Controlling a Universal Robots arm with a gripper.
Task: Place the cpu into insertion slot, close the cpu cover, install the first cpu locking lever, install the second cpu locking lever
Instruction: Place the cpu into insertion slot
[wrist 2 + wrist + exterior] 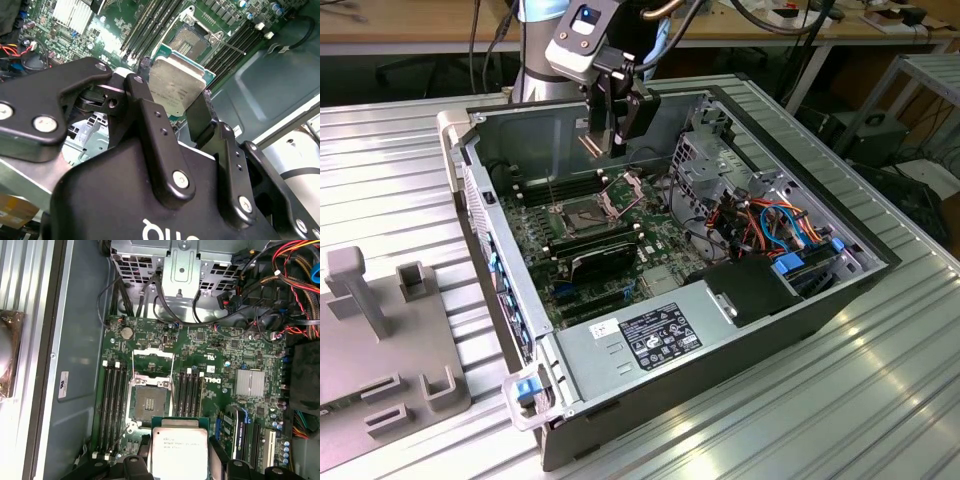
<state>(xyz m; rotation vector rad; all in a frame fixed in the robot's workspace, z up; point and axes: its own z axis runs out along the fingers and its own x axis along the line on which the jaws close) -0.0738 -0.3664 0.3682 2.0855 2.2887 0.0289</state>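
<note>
- One gripper (pixel 606 143) hangs above the insertion slot (pixel 578 215) in the exterior view, inside the open computer case (pixel 750 330). It is clamped on the cpu (pixel 591 143), which is held well clear of the insertion slot and is not seated. The cpu cover (pixel 620 193) stands raised at the insertion slot's edge, toward the exterior view's right.
- In the second wrist view, two black fingers (pixel 150 120) press on opposite edges of the cpu (pixel 177 85), whose silver top faces the camera. The insertion slot (pixel 191 42) lies beyond it with its pin field uncovered.
- In the first wrist view, the cpu (pixel 180 452) appears just beside the insertion slot (pixel 149 400). The cpu cover (pixel 152 367) is swung open on the insertion slot's far side from the chip. Black memory slots (pixel 112 400) flank the insertion slot on both sides of the green circuit board (pixel 215 350).
</note>
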